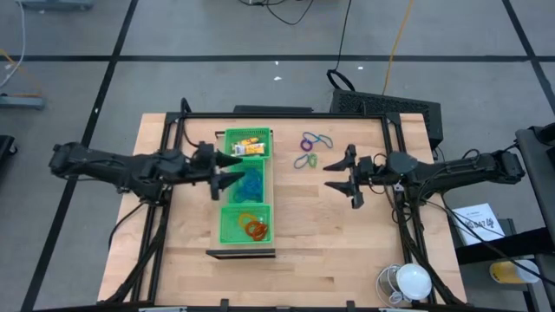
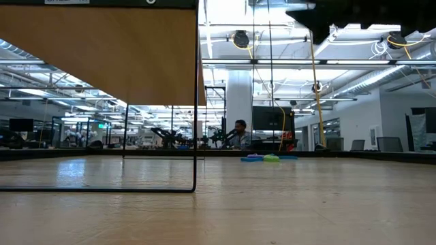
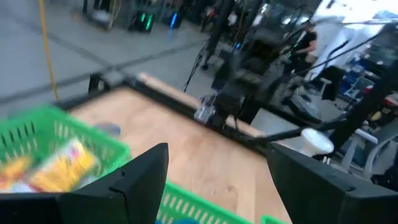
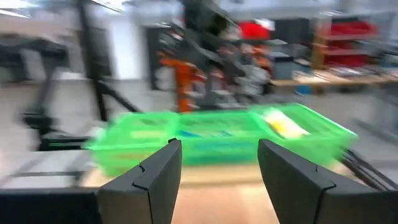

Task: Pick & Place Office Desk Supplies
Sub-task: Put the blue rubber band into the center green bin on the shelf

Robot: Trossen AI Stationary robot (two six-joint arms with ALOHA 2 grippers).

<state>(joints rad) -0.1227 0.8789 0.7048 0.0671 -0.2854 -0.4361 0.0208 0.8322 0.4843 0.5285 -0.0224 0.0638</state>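
Note:
A long green three-compartment tray (image 1: 227,212) lies mid-table. Its far compartment holds yellow and orange pieces (image 1: 249,146), the middle one blue loops (image 1: 251,182), the near one orange-red loops (image 1: 255,228). Purple, blue and green loops (image 1: 310,149) lie loose on the wood to the tray's right, and the low view shows them too (image 2: 269,158). My left gripper (image 1: 236,171) hovers open over the tray's left wall, nothing between its fingers (image 3: 217,152). My right gripper (image 1: 329,176) hangs open to the right of the tray, pointing at it (image 4: 217,146), also bare.
Black frame rails (image 1: 286,115) run along the table's far, left and right sides. A white round object (image 1: 409,282) sits at the near right corner. A dark box (image 1: 386,106) stands behind the far edge. A person (image 2: 238,135) is seated far off in the room.

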